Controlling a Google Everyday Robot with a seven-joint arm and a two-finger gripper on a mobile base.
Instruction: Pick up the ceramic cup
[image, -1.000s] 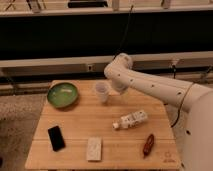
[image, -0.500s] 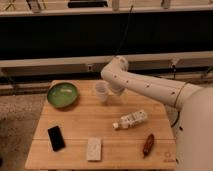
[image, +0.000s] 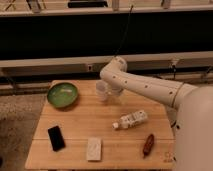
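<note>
I see my gripper (image: 112, 93) over the far side of the wooden table (image: 85, 125), fingers spread, just beside the upright whitish cup (image: 102, 91); a green bowl (image: 63, 94) sits left.

Colour rundown: the table (image: 100, 117) is light honey wood with pale plank lines running across it. The bowl (image: 63, 95) is bright green, a bit lighter inside. The ceramic cup (image: 101, 90) is plain whitish with no pattern. The gripper (image: 109, 94) sits right by the cup at the back of the table, whitish-grey like the arm (image: 145, 86), which has a row of small dark dots. The bottle (image: 131, 120) is white with a darker label, the flat slab (image: 56, 138) is black, the little rectangle (image: 93, 148) is off-white, and the oblong thing (image: 148, 145) is reddish brown.
</note>
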